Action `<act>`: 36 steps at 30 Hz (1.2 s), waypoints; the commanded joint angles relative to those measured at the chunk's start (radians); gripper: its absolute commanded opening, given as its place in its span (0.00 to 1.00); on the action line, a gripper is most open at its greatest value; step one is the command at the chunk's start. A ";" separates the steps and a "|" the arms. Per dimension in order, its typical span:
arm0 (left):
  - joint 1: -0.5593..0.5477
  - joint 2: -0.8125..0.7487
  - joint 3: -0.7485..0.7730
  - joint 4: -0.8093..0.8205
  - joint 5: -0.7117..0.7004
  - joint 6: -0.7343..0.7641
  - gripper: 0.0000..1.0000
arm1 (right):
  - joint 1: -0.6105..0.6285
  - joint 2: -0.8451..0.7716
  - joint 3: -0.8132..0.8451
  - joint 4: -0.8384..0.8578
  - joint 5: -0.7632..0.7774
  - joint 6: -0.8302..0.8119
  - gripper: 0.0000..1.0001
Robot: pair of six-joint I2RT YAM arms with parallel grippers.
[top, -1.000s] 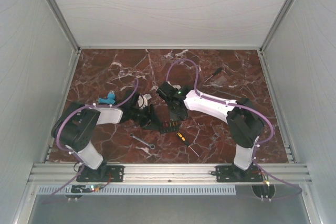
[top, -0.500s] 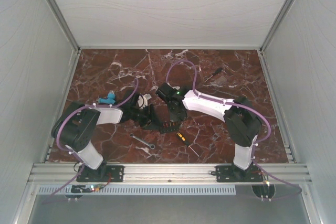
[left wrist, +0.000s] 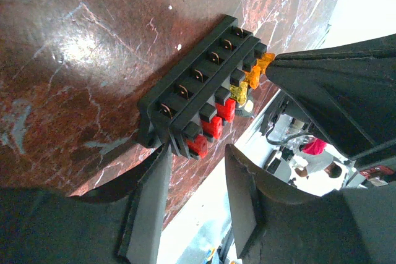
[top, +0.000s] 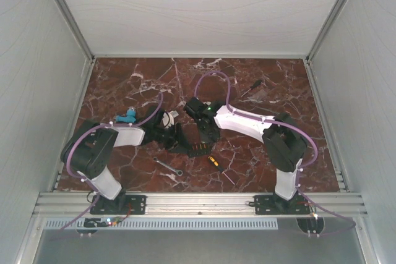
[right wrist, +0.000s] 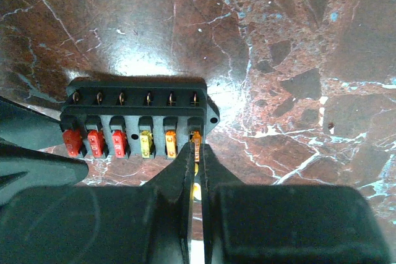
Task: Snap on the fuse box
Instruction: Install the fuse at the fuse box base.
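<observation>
Right claw [right wrist: 195, 150] is pinching the fuse box's [right wrist: 136, 112] orange fuse [right wrist: 195, 135]. Left claw [left wrist: 199, 156] is straddling the opposite end, grip unclear. Wrench [top: 168, 166] and screwdriver [top: 216, 165] are lying just in front of both.

Fuse box [right wrist: 139, 119]: a black rectangular plastic block lying flat on the dark red marble desk [right wrist: 297, 41], near its middle, with its top exposed. Six blade fuses [right wrist: 119, 142] stand in a single row, three red, then yellow and orange. Six small metal terminals line the opposite long edge. The end orange fuse [right wrist: 195, 136] meets the tips of the closed right pincer [right wrist: 195, 148].
</observation>
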 commanded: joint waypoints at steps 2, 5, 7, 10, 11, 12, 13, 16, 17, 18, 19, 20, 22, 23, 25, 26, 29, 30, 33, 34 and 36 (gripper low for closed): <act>0.005 0.003 0.027 -0.005 0.001 0.014 0.41 | 0.001 0.080 -0.024 -0.047 -0.033 -0.025 0.00; 0.005 0.002 0.027 -0.004 0.000 0.014 0.41 | 0.005 0.093 -0.025 -0.047 -0.033 -0.031 0.00; 0.005 0.003 0.027 -0.006 0.000 0.015 0.41 | 0.010 0.104 -0.025 -0.046 -0.038 -0.037 0.00; 0.005 0.004 0.027 -0.005 0.000 0.014 0.40 | 0.023 0.111 -0.024 -0.039 -0.048 -0.039 0.00; 0.005 0.004 0.027 -0.005 0.000 0.014 0.40 | 0.025 0.113 -0.023 -0.036 -0.052 -0.038 0.00; 0.005 0.004 0.027 -0.005 0.000 0.014 0.40 | 0.026 0.115 -0.023 -0.034 -0.054 -0.038 0.00; 0.005 0.003 0.027 -0.007 0.000 0.014 0.40 | 0.026 0.118 -0.023 -0.033 -0.056 -0.036 0.00; 0.005 0.003 0.027 -0.007 -0.001 0.014 0.40 | 0.030 0.128 -0.023 -0.032 -0.060 -0.035 0.00; 0.004 0.003 0.027 -0.007 -0.001 0.014 0.40 | 0.033 0.129 -0.025 -0.031 -0.064 -0.035 0.00; 0.004 0.003 0.027 -0.007 -0.001 0.014 0.40 | 0.034 0.132 -0.023 -0.030 -0.067 -0.034 0.00; 0.005 0.002 0.027 -0.007 -0.001 0.014 0.41 | 0.035 0.133 -0.021 -0.031 -0.068 -0.032 0.00; 0.005 0.002 0.027 -0.007 -0.001 0.014 0.40 | 0.039 0.133 -0.020 -0.030 -0.070 -0.030 0.00; 0.005 0.002 0.027 -0.007 -0.002 0.014 0.40 | 0.042 0.130 -0.012 -0.034 -0.070 -0.027 0.00; 0.005 0.001 0.027 -0.007 -0.001 0.014 0.40 | 0.044 0.126 -0.008 -0.035 -0.070 -0.024 0.00; 0.005 0.001 0.027 -0.007 -0.001 0.012 0.40 | 0.045 0.118 -0.001 -0.036 -0.070 -0.019 0.00; 0.005 0.001 0.027 -0.006 -0.001 0.012 0.40 | 0.044 0.118 0.003 -0.039 -0.071 -0.016 0.00; 0.005 0.000 0.027 -0.007 -0.001 0.012 0.40 | 0.044 0.115 0.008 -0.043 -0.068 -0.010 0.00; 0.005 -0.001 0.027 -0.007 -0.001 0.012 0.40 | 0.044 0.116 0.008 -0.045 -0.061 -0.006 0.00; 0.005 0.000 0.027 -0.007 0.000 0.012 0.40 | 0.036 0.128 -0.001 -0.059 -0.035 0.000 0.00; 0.005 0.000 0.027 -0.007 -0.001 0.012 0.40 | 0.031 0.127 -0.008 -0.061 -0.029 0.003 0.00; 0.005 0.002 0.027 -0.007 -0.001 0.012 0.40 | 0.019 0.120 -0.026 -0.056 -0.024 0.005 0.00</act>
